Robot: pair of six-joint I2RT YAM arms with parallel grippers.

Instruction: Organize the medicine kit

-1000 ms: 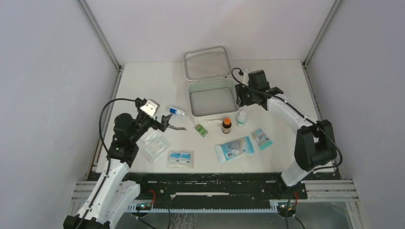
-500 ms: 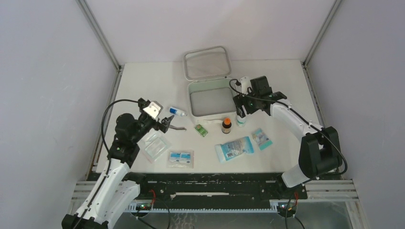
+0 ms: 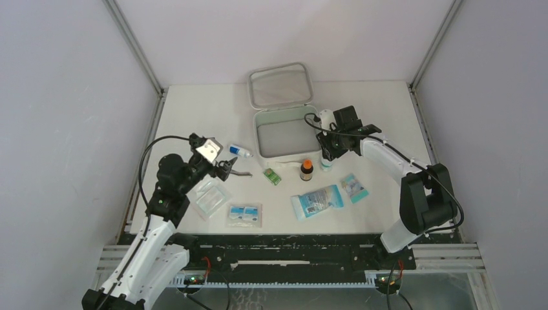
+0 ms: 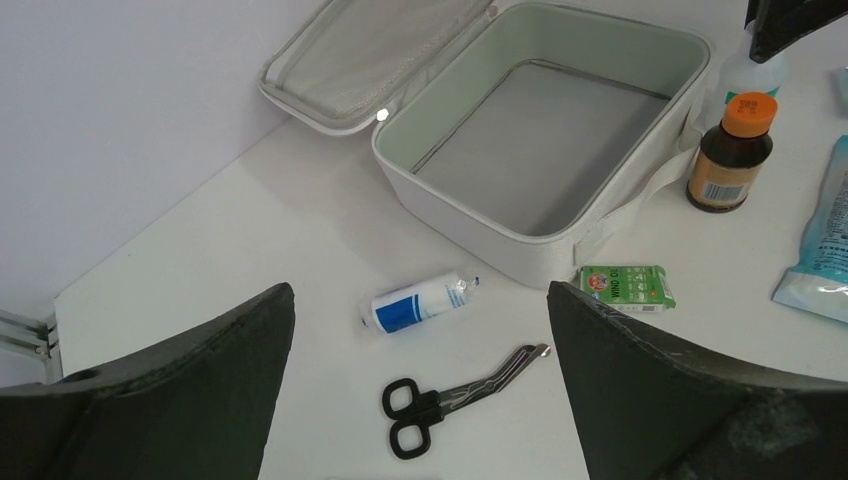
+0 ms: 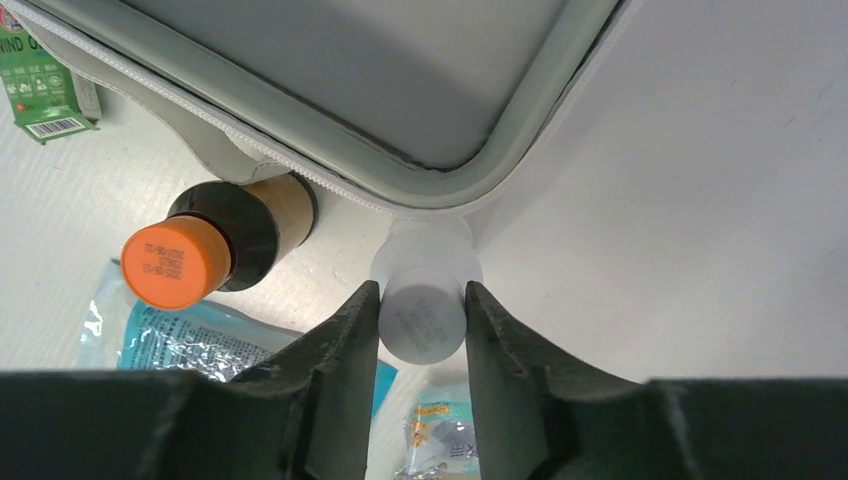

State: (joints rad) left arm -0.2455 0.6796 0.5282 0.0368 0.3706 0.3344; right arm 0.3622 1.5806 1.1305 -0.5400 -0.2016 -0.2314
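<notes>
The medicine kit [image 3: 259,133] is a white soft case lying open at the table's middle back, its lid [image 3: 280,85] flat behind it and its greyish inside holding nothing. It also shows in the left wrist view [image 4: 480,225] and the right wrist view [image 5: 330,140]. My right gripper [image 3: 327,154] [image 5: 422,292] is shut on the cap of a small white bottle [image 5: 422,325] standing just off the case's front right corner. My left gripper [image 3: 227,165] [image 4: 420,290] is open and holds nothing, above black-handled scissors [image 4: 450,395].
A brown bottle with an orange cap [image 3: 306,170] stands left of the white bottle. A green box [image 3: 272,176], a blue-and-white roll [image 3: 240,152], scissors [image 3: 240,173], clear packets [image 3: 210,196] [image 3: 244,215] and blue packets [image 3: 316,201] [image 3: 354,188] lie in front of the case.
My right gripper moved from the case's right edge towards the front, down over the white bottle, and now grips its cap. The left arm has barely moved.
</notes>
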